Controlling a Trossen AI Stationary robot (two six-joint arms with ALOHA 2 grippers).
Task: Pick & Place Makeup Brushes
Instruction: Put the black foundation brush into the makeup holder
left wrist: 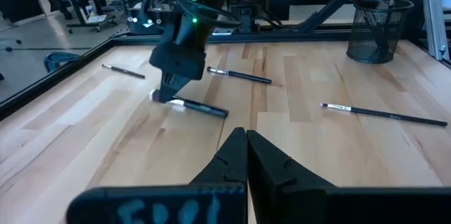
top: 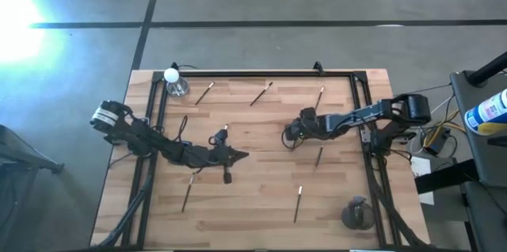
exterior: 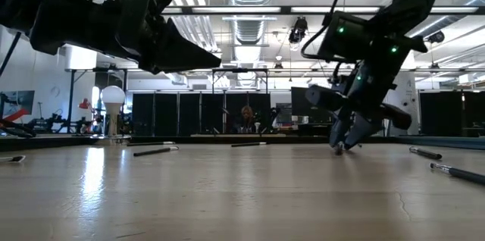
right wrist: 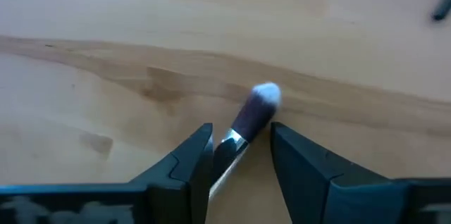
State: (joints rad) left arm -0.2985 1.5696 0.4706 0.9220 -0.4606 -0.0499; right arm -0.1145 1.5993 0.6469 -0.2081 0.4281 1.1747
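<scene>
Several makeup brushes lie scattered on the wooden table, among them one (top: 261, 93) near the far edge and one (top: 298, 203) near the front. My right gripper (right wrist: 239, 146) is down at the table's middle, open, its fingers on either side of a dark-handled, white-tipped brush (right wrist: 255, 111) that lies flat on the wood. The left wrist view shows that same brush (left wrist: 201, 108) under the right gripper (left wrist: 168, 94). My left gripper (left wrist: 245, 150) hangs shut and empty above the table, left of centre (top: 238, 154).
A black mesh cup (top: 358, 214) stands at the front right corner, with a brush head showing above its rim (left wrist: 377, 30). A small clear bottle with a white cap (top: 173, 80) stands at the far left corner. A black frame rail (top: 261, 73) borders the table.
</scene>
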